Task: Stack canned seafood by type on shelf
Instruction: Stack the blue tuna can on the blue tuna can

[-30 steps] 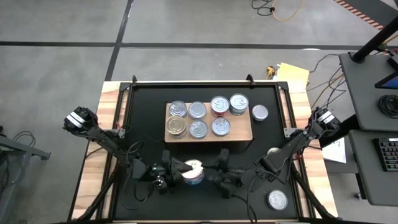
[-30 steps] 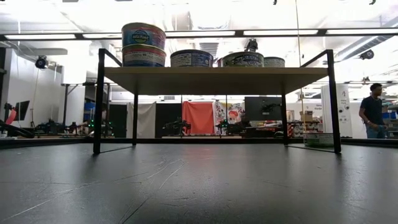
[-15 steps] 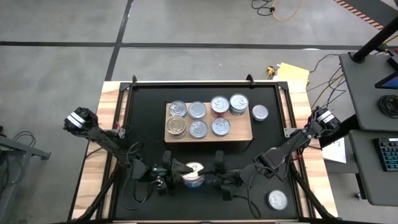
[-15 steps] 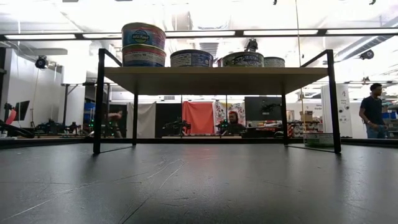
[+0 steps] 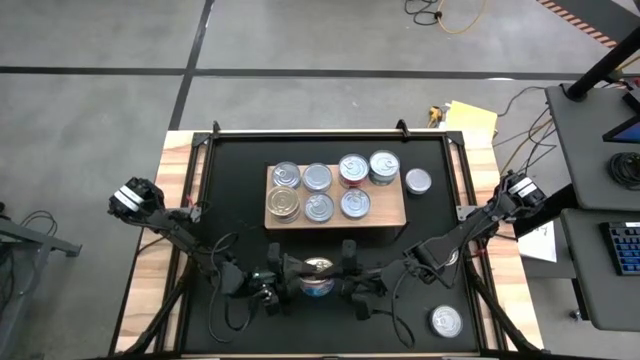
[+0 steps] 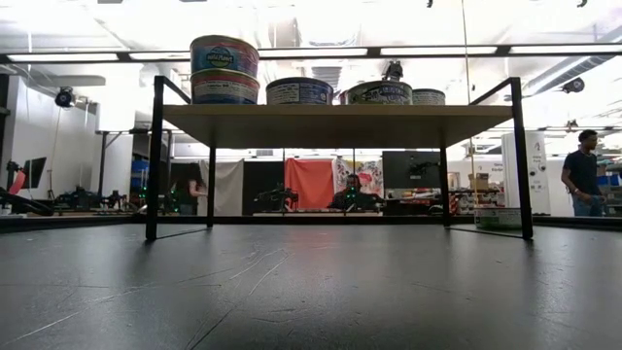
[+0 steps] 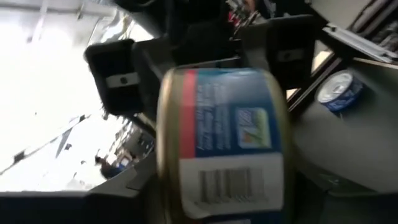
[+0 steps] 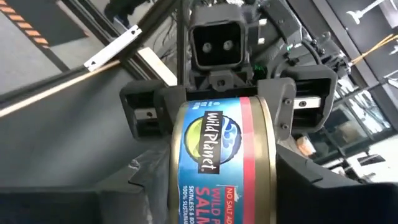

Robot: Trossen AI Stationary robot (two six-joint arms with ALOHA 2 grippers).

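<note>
One tin of canned seafood (image 5: 318, 272) with a blue and red label hangs in the air near the table's front edge, with both grippers shut on it. My left gripper (image 5: 287, 276) reaches it from the left, my right gripper (image 5: 345, 276) from the right. The tin (image 8: 224, 155) is tilted, its lid up and toward the far edge. The light-wood shelf (image 5: 386, 212) stands mid-table on black legs and carries several tins (image 5: 318, 178), two of them stacked (image 6: 224, 68) at its left end. My left gripper has the tin between its two fingers (image 8: 147, 116), one on each flat end (image 8: 176, 127), lid and bottom. It comes level from the table's left, rolled aslant. The tin is clear of the table. My right gripper clasps the same tin across its two flat ends (image 7: 163, 93), one finger (image 7: 118, 78) at each. It comes about level from the table's right, also rolled aslant. The tin's label side (image 8: 214, 143) faces this wrist.
Loose tins lie on the black mat: one (image 5: 418, 181) right of the shelf, one (image 5: 446, 321) at the near right, one (image 5: 449, 257) partly under my right arm. Wooden table rims (image 5: 150, 290) flank the mat. People (image 6: 583, 173) move in the room behind.
My right gripper has swung toward the table's left and turned in on the tin. My left gripper has carried the tin a little toward the right and the far edge. The tin stays lifted and tilted.
</note>
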